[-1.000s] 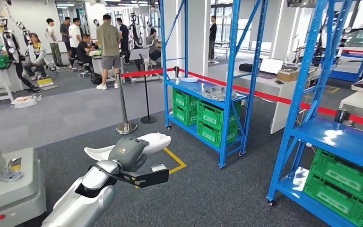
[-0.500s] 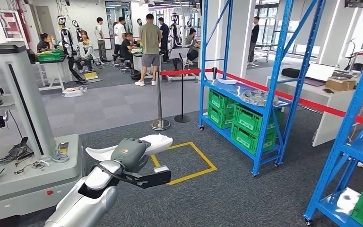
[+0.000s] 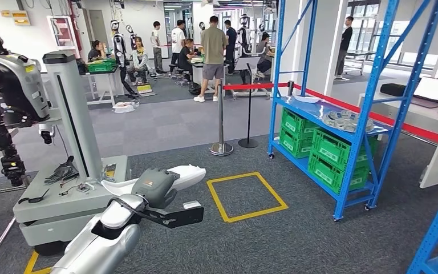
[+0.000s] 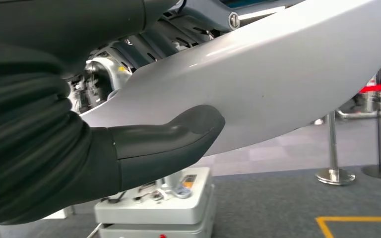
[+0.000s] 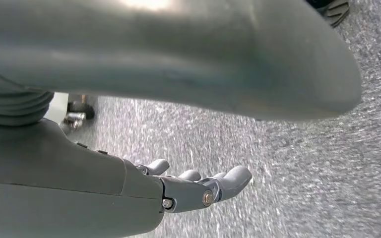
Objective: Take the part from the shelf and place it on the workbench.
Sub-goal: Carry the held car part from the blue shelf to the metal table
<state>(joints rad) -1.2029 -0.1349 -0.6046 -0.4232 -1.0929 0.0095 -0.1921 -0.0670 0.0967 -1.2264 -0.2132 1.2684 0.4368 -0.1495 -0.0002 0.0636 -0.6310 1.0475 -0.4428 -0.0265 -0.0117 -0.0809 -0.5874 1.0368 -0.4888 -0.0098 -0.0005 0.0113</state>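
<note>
My left hand (image 3: pixel 155 187) holds a long white curved part (image 3: pixel 185 173) out in front of me, low over the carpet. In the left wrist view the grey thumb (image 4: pixel 171 141) presses against the underside of the white part (image 4: pixel 287 69). The blue shelf (image 3: pixel 370 85) stands to the right, with a metal part (image 3: pixel 342 120) on its middle level. My right hand (image 5: pixel 198 187) hangs over the grey carpet, fingers loosely apart and holding nothing.
A grey wheeled stand (image 3: pixel 68 200) with a tall column and small tools on its deck sits at the left. A yellow floor square (image 3: pixel 247 196), stanchions (image 3: pixel 221 123) with red rope, green crates (image 3: pixel 336 154) and several people (image 3: pixel 213 57) at the back.
The camera has swung left: the blue shelves slid to the right and the grey stand came further into view. My left hand keeps hold of the white part.
</note>
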